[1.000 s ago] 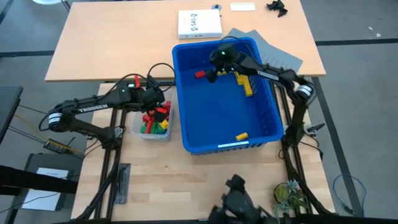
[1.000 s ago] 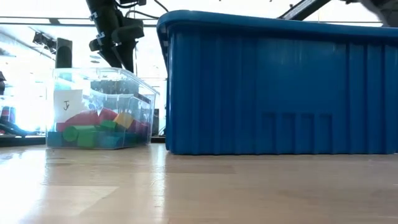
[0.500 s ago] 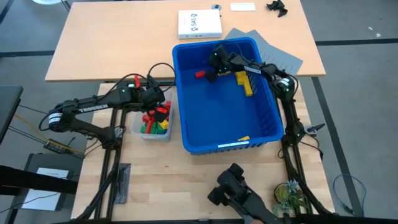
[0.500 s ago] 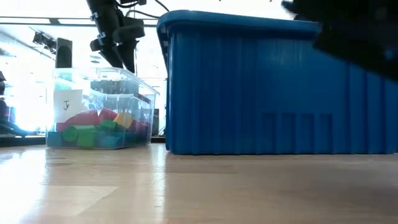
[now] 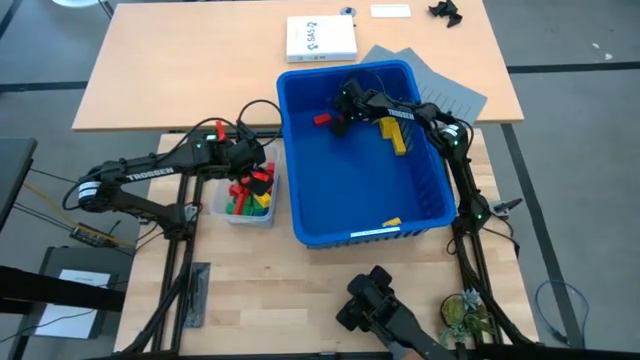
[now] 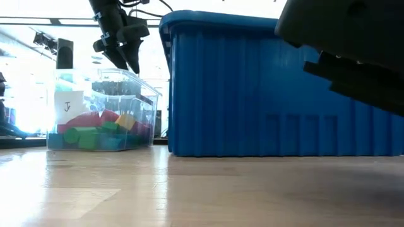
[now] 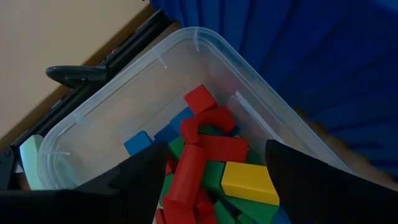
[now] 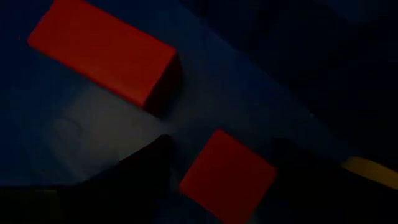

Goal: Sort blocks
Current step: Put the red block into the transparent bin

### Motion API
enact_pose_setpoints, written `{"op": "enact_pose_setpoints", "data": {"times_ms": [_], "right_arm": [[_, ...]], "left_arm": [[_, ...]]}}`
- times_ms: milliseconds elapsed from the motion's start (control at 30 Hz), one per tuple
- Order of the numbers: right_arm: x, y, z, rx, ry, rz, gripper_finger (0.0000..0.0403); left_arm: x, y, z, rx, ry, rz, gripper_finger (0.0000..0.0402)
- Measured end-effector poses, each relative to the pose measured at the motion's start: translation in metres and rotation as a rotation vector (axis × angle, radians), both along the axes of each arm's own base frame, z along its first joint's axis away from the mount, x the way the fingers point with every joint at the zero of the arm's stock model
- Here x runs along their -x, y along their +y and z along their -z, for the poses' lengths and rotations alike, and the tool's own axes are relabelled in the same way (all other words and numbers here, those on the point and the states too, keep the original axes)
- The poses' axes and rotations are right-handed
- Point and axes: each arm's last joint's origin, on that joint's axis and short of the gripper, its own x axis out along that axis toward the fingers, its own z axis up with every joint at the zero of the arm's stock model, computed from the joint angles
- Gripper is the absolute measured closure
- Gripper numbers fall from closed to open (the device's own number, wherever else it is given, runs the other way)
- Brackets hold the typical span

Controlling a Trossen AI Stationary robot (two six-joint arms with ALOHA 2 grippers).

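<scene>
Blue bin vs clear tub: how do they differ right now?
The blue bin is large and opaque; the clear tub is small and see-through. The blue bin holds only a few scattered blocks, red and yellow; the clear tub is piled with red, green, yellow and blue ones. The right gripper is down inside the blue bin; the left gripper hangs above the clear tub. Both are open-topped and stand side by side on the table.
</scene>
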Motion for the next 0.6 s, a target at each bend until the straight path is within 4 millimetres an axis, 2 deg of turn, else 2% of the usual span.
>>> {"op": "enact_pose_setpoints", "data": {"times_ms": [200,300,333,400,533,600], "right_arm": [[0.000,0.002,-0.001,-0.006,0.009,-0.009,0.0226],[0.001,0.007,-0.008,-0.008,0.032,-0.028,0.0250],[0.003,0.009,-0.011,-0.010,0.040,-0.035,0.0269],[0.005,0.012,-0.024,0.004,0.037,-0.047,0.0274],[0.010,0.024,-0.070,0.047,-0.021,-0.079,0.0271],[0.012,0.034,-0.087,0.022,-0.061,-0.117,0.0265]], "left_arm": [[0.000,0.000,0.000,0.012,-0.015,-0.022,0.0120],[0.000,0.000,0.000,0.017,-0.024,-0.038,0.0120],[0.000,0.000,0.000,0.016,-0.026,-0.038,0.0120],[-0.002,-0.001,0.000,0.012,-0.034,-0.030,0.0120],[-0.008,-0.006,-0.003,-0.012,-0.077,0.018,0.0120],[-0.012,-0.010,-0.006,-0.035,-0.106,0.053,0.0120]]}}
